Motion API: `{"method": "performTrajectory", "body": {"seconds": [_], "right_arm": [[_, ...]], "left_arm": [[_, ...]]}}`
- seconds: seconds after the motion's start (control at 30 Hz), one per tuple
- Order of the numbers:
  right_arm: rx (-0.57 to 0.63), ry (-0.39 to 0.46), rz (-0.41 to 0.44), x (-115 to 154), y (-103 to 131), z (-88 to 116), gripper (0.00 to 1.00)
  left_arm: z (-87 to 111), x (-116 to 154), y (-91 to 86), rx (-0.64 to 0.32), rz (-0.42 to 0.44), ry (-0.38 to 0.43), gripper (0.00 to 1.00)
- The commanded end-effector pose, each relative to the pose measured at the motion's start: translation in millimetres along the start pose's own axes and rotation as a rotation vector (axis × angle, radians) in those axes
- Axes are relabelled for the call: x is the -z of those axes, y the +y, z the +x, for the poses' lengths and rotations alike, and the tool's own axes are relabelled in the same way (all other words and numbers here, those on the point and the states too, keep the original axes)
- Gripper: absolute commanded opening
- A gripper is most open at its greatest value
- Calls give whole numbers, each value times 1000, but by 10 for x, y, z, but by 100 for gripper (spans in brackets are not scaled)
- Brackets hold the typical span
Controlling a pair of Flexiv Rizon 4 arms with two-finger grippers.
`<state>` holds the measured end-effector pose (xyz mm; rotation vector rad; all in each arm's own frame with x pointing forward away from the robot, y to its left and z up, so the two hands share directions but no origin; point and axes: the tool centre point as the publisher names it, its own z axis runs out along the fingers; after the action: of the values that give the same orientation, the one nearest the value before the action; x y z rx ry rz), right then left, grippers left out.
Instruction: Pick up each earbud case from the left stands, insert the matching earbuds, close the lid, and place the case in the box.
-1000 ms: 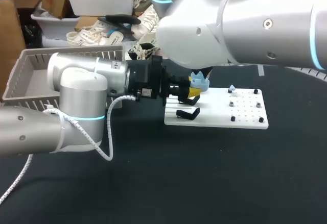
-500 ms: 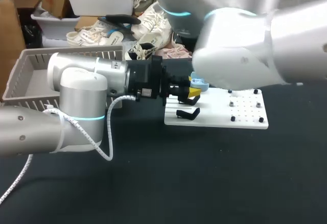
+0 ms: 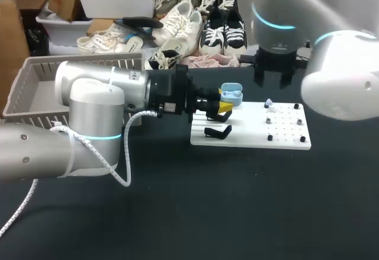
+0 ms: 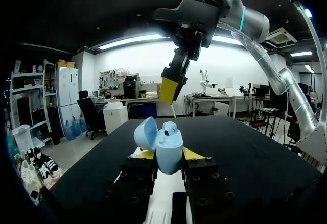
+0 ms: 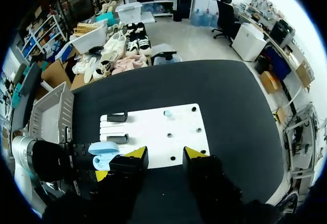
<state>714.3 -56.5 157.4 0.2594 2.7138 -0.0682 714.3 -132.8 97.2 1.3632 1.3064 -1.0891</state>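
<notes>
While L gripper [image 3: 224,107] clamps the case [image 4: 169,148] from both sides, upright, lid open, w/ seated bud [image 4: 170,128] in it, R gripper [image 5: 164,152] hangs high over the board [image 5: 153,140], fingers spread, empty. Loose bud [image 5: 167,113] lies below and just ahead of R's tips, so R arm looks nearer. Pegs [image 5: 199,130] stand near it. Black table [image 5: 230,96] all round; box [image 3: 35,88] is back beside L arm.
</notes>
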Motion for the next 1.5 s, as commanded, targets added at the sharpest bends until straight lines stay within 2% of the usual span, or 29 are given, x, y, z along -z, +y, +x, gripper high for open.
{"method": "performTrajectory", "body": {"seconds": [0.03,0.13,0.23,0.33,0.67,0.8,1.03,1.3,1.5], "right_arm": [[15,-17,-204,-219,-76,-65,38],[29,-35,-181,-341,-81,-100,42],[52,-41,-206,-493,-81,-152,54],[49,-43,-210,-602,-92,-211,50],[41,-15,-168,-930,-103,-420,53],[8,0,-185,-1016,-78,-446,52],[-69,28,-203,-1151,-27,-434,51],[-160,42,-182,-1290,-85,-326,50],[-215,50,-201,-1346,-107,-281,52]], "left_arm": [[3,0,-12,-1,-4,-1,0],[3,0,-12,-1,-4,-1,0],[3,0,-12,-1,-4,-1,0],[3,0,-12,-1,-4,-1,0],[3,0,-12,-1,-4,-1,0],[3,0,-12,-1,-4,-1,0],[3,0,-12,-1,-4,-1,0],[3,0,-12,-1,-4,-1,0],[3,0,-12,-1,-4,-1,0]]}}
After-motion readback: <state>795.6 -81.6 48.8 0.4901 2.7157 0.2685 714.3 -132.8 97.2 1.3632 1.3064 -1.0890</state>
